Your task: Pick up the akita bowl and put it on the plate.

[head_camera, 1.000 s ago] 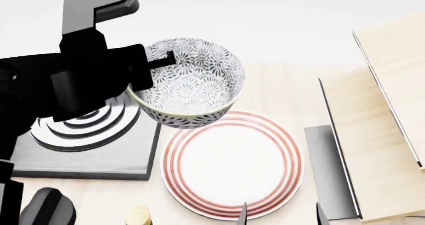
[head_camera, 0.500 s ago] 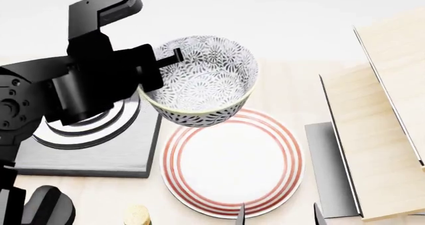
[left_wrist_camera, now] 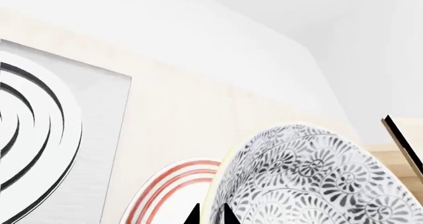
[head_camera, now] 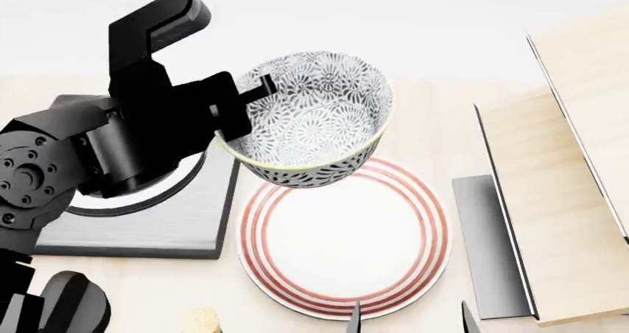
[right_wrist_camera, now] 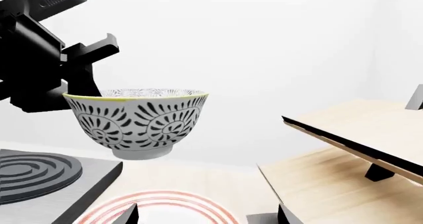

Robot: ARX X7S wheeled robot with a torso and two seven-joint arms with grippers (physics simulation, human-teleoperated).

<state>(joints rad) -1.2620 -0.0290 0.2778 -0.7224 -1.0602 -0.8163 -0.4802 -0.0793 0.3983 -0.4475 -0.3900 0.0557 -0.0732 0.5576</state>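
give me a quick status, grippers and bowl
Left gripper shut on akita bowl rim, bowl airborne, level. Right gripper open, idle. Bowl over plate far edge, not yet down. Nothing in the way.

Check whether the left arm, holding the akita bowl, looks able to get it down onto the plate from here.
Probably yes. The left gripper holds the akita bowl in the air over the plate's far edge, and the plate's face is bare.

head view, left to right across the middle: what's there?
Left arm → stove burner → akita bowl held in the left gripper, above the far edge of the plate → grey panel → wooden shelf.
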